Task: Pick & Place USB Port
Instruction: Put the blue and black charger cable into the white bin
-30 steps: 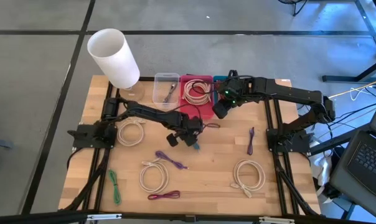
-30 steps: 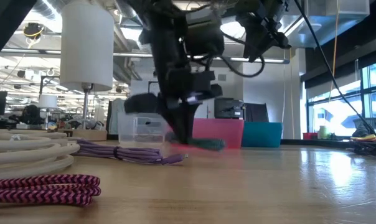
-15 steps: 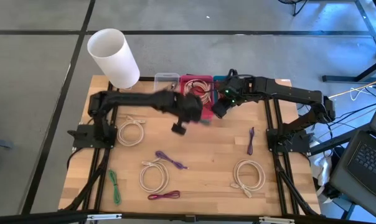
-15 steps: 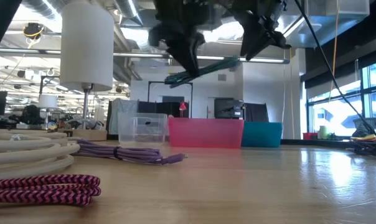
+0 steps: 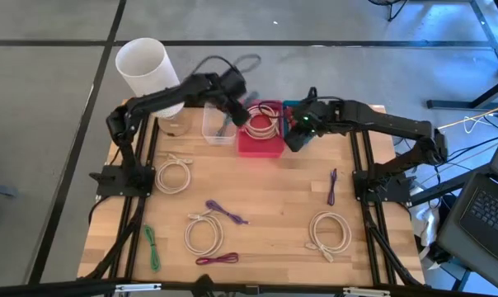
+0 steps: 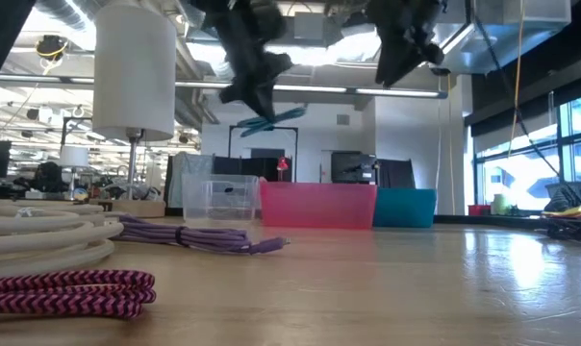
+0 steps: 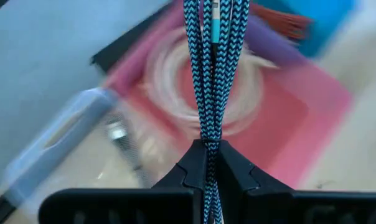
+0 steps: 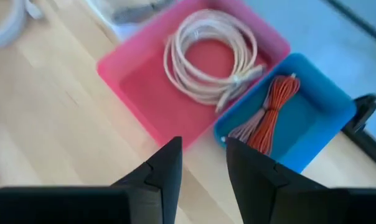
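Lifting done | left gripper (image 7: 211,149) clamped on blue braided cable (image 7: 211,74), carried off counter (image 5: 274,198) to above pink bin (image 5: 261,147) | right gripper (image 8: 203,155) half open, empty | drop next

One camera looks straight down on the whole table (image 5: 274,198). Another sits at tabletop level, facing the room. Each wrist camera looks closely down; all four show the pink bin (image 8: 175,74).

Two matte-black jointed robot arms w/ black cables along them. Right arm (image 5: 373,125) shows a small green light near its wrist. Each gripper has two dark, wedge-shaped plastic fingers (image 8: 163,171) on a flat crossbar.
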Available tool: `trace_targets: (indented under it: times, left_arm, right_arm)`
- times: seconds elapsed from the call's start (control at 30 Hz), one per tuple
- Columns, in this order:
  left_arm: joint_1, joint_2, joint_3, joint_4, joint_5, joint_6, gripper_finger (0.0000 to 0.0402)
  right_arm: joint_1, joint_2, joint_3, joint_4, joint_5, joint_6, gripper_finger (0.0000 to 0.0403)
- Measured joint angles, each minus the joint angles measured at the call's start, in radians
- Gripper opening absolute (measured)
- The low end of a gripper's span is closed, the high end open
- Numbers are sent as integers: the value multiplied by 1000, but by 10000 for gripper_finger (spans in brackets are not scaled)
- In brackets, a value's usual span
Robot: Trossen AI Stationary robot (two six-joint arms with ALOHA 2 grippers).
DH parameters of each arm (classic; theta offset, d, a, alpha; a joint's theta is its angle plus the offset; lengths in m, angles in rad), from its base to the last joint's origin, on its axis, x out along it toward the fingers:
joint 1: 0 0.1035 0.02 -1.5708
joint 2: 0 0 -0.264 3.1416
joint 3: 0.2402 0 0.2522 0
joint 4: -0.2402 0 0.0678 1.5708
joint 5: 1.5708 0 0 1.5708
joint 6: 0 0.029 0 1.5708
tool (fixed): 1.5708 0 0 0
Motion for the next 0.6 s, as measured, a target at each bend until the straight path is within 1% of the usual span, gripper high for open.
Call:
trace_targets:
  times: [0.1,0.2,0.33,0.47,0.6]
  left_arm:
    - [44,1,0,-30,-7,-46,10]
    - [64,1,-5,-33,8,-91,10]
    - [105,1,-6,-45,-4,-137,10]
    - [122,1,-17,-48,1,-155,10]
    - [144,2,-52,-45,2,-170,10]
  right_arm:
    - [1,-30,1,2,49,7,128]
    - [-1,-66,1,1,116,13,129]
    - [0,-107,1,2,194,15,129]
    - [0,-150,1,2,277,16,129]
    - [2,-189,1,5,349,15,129]
